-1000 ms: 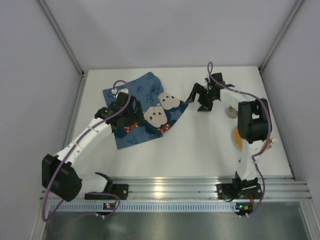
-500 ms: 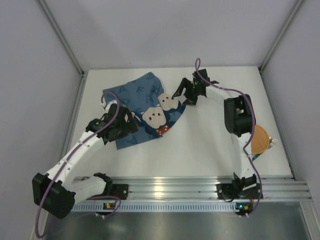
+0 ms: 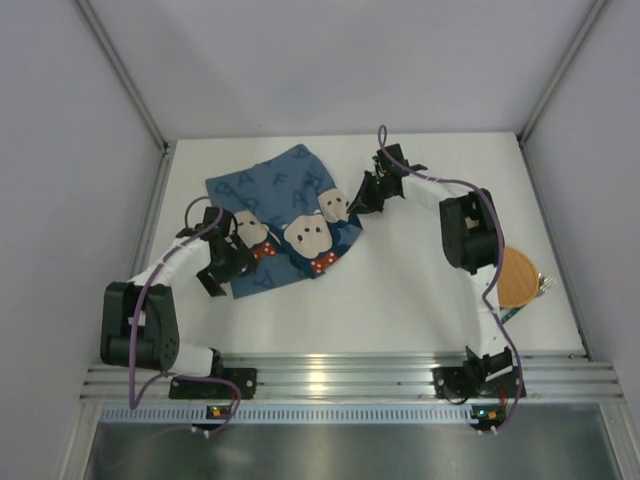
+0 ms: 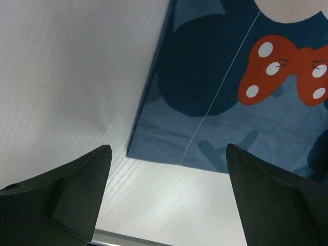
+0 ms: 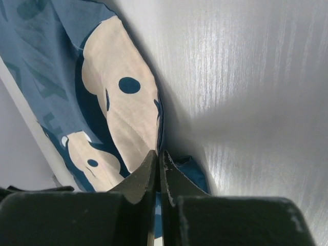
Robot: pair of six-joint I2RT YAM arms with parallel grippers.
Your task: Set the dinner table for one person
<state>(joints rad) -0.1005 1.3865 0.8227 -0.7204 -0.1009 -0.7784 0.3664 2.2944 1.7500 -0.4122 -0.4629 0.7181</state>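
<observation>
On the far left half of the white surface (image 3: 400,300) you have the blue bear-print placemat (image 3: 280,195) lying rumpled and askew, its right side folded up. Your right end effector (image 3: 352,207) sits at that right edge with its fingertips pressed together, pinching the cloth beside a cream bear face; in the right wrist view the fabric rises to the tips (image 5: 158,159) and throws a shadow on the surface. Your left end effector (image 3: 226,274) hangs over the placemat's near left corner with its fingers spread wide, holding nothing, the corner lying flat between them in the left wrist view. Along the near edge runs the ribbed rail (image 3: 330,375). At the right edge, an orange disc (image 3: 518,277) lies partly behind the right arm.
</observation>
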